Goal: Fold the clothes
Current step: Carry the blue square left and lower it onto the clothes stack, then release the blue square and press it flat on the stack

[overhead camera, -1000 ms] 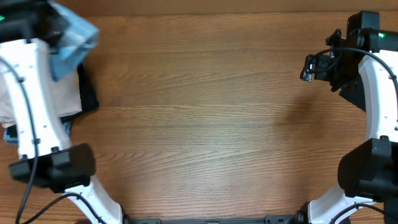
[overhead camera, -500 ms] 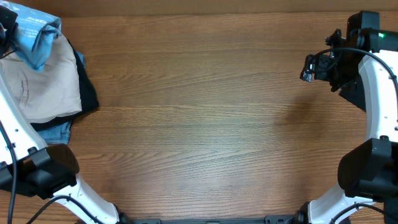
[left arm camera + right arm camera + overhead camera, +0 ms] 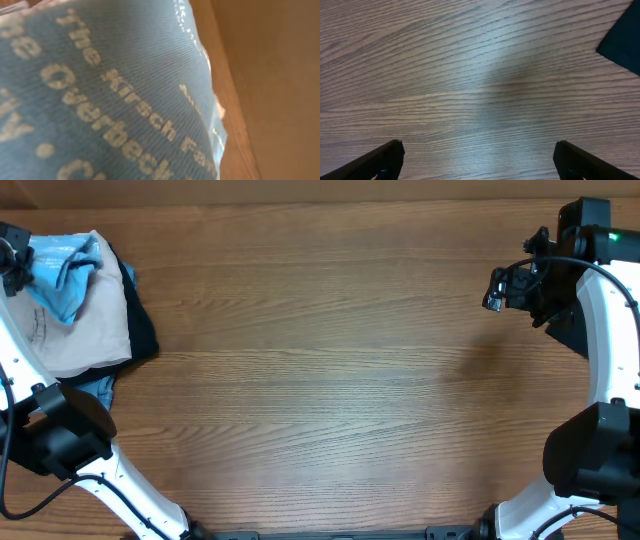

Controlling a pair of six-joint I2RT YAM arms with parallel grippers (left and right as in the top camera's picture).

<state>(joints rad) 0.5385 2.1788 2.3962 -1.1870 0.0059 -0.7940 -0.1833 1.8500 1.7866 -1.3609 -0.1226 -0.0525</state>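
Observation:
The clothes, a sky-blue T-shirt [image 3: 62, 268], lie bunched at the table's far left on top of a cream garment [image 3: 75, 330]. My left gripper [image 3: 12, 268] is at the bunch's left edge, shut on the blue cloth. In the left wrist view the blue fabric with white lettering [image 3: 105, 95] fills about the left two thirds of the frame and hides the fingers. My right gripper [image 3: 496, 286] hovers at the far right, open, with only bare wood between its fingertips [image 3: 385, 159].
A black garment [image 3: 142, 325] lies under the cream one, along its right side. A further bit of blue cloth [image 3: 98, 390] shows below the pile. A dark shape [image 3: 624, 40] sits at the upper right of the right wrist view.
The left arm has swung left, carrying the blue T-shirt from above the pile's right side to its left part, lower down. The right arm has not moved.

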